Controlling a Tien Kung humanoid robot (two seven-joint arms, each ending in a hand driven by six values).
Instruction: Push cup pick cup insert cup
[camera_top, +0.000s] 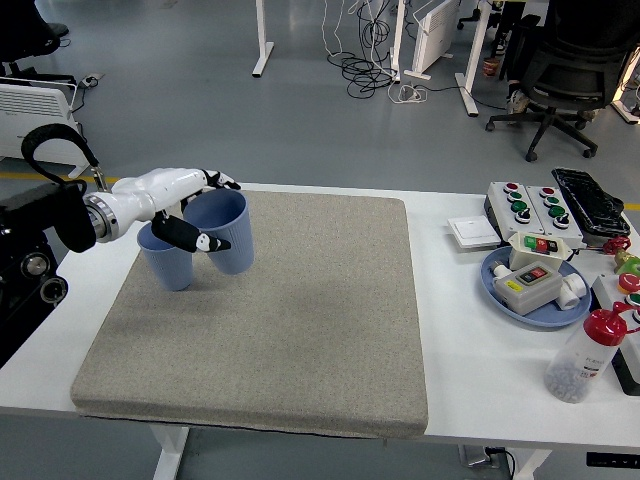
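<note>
Head view: left hand (190, 215) gripping upright cup (222, 232)

Matt blue plastic cups (225, 232), a rough grey cloth mat (300, 310), a smooth white table (470, 350).

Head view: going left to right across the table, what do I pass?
Left hand gripping a blue cup → grey mat → white switch plate → blue plate of white bottles → red-capped bottle.
</note>
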